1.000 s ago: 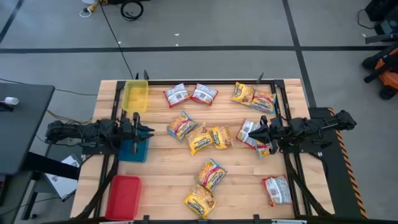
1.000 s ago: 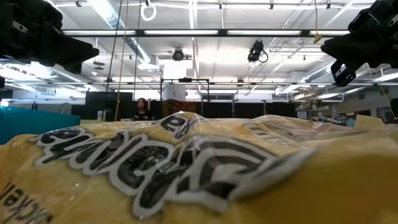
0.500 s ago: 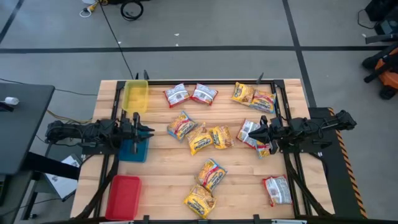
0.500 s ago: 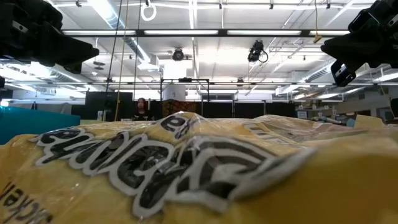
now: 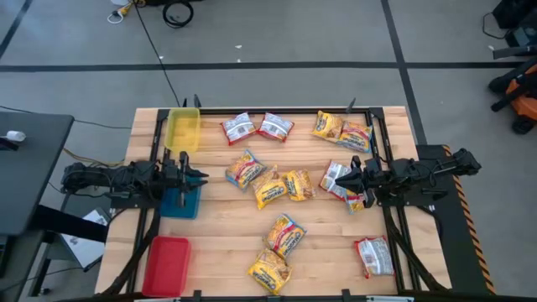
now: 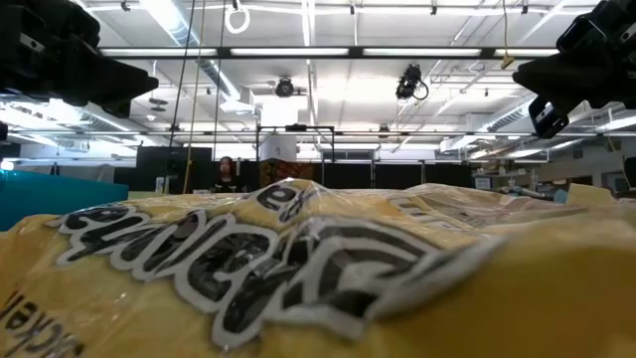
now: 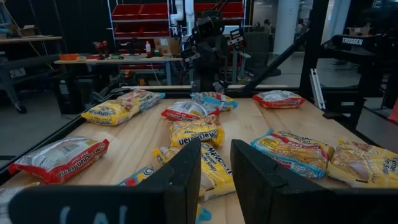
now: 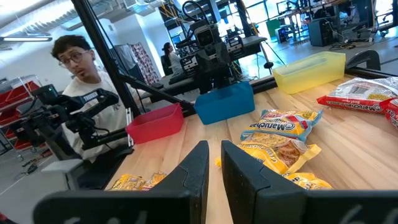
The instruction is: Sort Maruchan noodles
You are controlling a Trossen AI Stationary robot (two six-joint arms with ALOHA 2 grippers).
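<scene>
About a dozen Maruchan noodle packets lie flat and scattered on the wooden table: yellow-orange ones in the middle (image 5: 270,188), at the near edge (image 5: 268,270) and at the far right (image 5: 328,125), red-and-white ones at the far edge (image 5: 238,128) and near right (image 5: 373,256). My left gripper (image 5: 200,177) hovers at the table's left side over the blue tray's far end, narrowly open and holding nothing. My right gripper (image 5: 344,179) hovers at the right, beside a red-and-white packet (image 5: 334,176), also narrowly open. In the left wrist view the packets (image 7: 196,132) lie ahead of the fingers.
Along the left edge stand a yellow tray (image 5: 183,127), a blue tray (image 5: 180,203) and a red tray (image 5: 168,264). A black frame borders the table. One yellow packet (image 6: 298,278) fills the lower half of the low view. A person (image 8: 81,68) sits beyond the table's left side.
</scene>
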